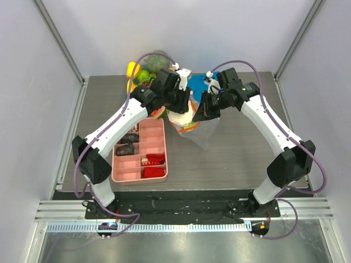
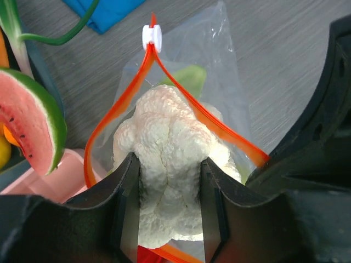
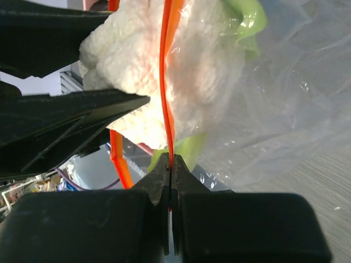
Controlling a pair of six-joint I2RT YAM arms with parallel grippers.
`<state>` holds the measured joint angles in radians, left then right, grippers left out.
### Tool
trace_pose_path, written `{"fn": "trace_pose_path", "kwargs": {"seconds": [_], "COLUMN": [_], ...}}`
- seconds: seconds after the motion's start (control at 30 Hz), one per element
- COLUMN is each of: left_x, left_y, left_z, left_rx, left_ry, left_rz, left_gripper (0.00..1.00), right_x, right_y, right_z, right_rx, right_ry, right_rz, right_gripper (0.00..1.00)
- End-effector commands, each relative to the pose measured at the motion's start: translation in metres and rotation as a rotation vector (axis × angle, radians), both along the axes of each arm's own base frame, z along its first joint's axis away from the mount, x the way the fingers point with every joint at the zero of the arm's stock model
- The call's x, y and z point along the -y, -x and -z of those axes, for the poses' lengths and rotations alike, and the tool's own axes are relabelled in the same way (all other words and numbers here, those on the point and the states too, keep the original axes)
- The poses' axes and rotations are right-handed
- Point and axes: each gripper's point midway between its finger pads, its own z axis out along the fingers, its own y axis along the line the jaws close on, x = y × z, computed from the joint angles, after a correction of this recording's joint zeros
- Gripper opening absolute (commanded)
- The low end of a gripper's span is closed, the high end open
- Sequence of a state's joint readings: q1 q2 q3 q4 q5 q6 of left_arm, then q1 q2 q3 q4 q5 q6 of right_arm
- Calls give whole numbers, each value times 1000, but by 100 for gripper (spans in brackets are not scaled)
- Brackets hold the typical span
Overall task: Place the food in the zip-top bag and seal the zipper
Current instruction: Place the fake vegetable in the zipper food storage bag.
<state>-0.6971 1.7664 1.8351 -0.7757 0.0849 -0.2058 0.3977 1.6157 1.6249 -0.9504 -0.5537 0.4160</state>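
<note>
My left gripper (image 2: pixel 169 189) is shut on the white cauliflower (image 2: pixel 164 148), which sits in the open mouth of the clear zip-top bag (image 2: pixel 230 76). The orange-red zipper (image 2: pixel 123 104) loops around the cauliflower, its white slider (image 2: pixel 151 35) at the far end. My right gripper (image 3: pixel 170 172) is shut on one side of the zipper (image 3: pixel 167 82) and holds the mouth open; the cauliflower (image 3: pixel 137 60) and its green leaves (image 3: pixel 247 16) show beside it. In the top view both grippers meet over the bag (image 1: pixel 200 131) at the table's middle. A watermelon slice (image 2: pixel 30 115) lies left of the bag.
A pink compartment tray (image 1: pixel 140 150) with small dark and red pieces stands front left. More toy fruit (image 1: pixel 140 71), yellow and green, lies at the back behind the left arm. A blue cloth (image 1: pixel 198 83) lies at the back centre. Grey walls close in the table.
</note>
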Motion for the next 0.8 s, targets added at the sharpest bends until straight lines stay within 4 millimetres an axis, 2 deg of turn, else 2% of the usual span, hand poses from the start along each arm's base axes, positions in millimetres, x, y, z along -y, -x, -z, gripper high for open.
{"fn": "trace_pose_path", "kwargs": {"seconds": [0.0, 0.07, 0.1, 0.17, 0.2, 0.27, 0.3, 0.33, 0.37, 0.4, 0.43, 0.47, 0.6, 0.63, 0.67, 0.77], "left_x": [-4, -4, -2, -5, -3, -9, -13, -18, -24, -33, -35, -41, -75, -90, -95, -97], "left_y": [-14, -11, -8, -2, 2, 10, 10, 11, 15, 12, 18, 21, 17, 10, 11, 18], "left_z": [-26, -22, -21, -22, -25, -40, -46, -48, -61, -65, -68, -79, -96, -92, -80, -63], "left_rx": [16, -2, -17, -37, -46, -15, -8, -2, 18, 19, -1, 13, -16, -22, -50, -87], "left_ry": [79, 70, 73, 64, 73, 73, 88, 93, 121, 135, 160, 196, 339, 352, 348, 358], "left_rz": [-186, -189, -178, -171, -144, -112, -108, -103, -99, -109, -82, -73, -103, -139, -155, -115], "left_gripper": [6, 15, 30, 45, 58, 67, 76, 80, 85, 92, 94, 96, 96, 95, 93, 87], "right_x": [-14, -16, -17, -17, -17, -17, -15, -15, -15, -13, -12, -13, -14, -14, -15, -17], "right_y": [0, -3, -4, -6, -6, -5, -6, -5, -5, -6, -7, -7, -5, -5, -5, -4], "right_z": [-40, -47, -48, -50, -50, -49, -48, -49, -48, -47, -47, -49, -54, -55, -56, -59], "right_rx": [70, 74, 77, 72, 66, 56, 50, 43, 41, 37, 34, 34, 37, 41, 43, 46], "right_ry": [-111, -129, -135, -147, -149, -161, -164, -173, -176, -177, -182, -192, -218, -223, -230, -251], "right_rz": [-15, -9, -9, -6, -3, -7, -1, -4, -4, 1, 2, -2, -21, -25, -29, -48], "right_gripper": [1, 1, 1, 1, 1, 1, 1, 1, 1, 1, 1, 1, 1, 1, 1, 1]}}
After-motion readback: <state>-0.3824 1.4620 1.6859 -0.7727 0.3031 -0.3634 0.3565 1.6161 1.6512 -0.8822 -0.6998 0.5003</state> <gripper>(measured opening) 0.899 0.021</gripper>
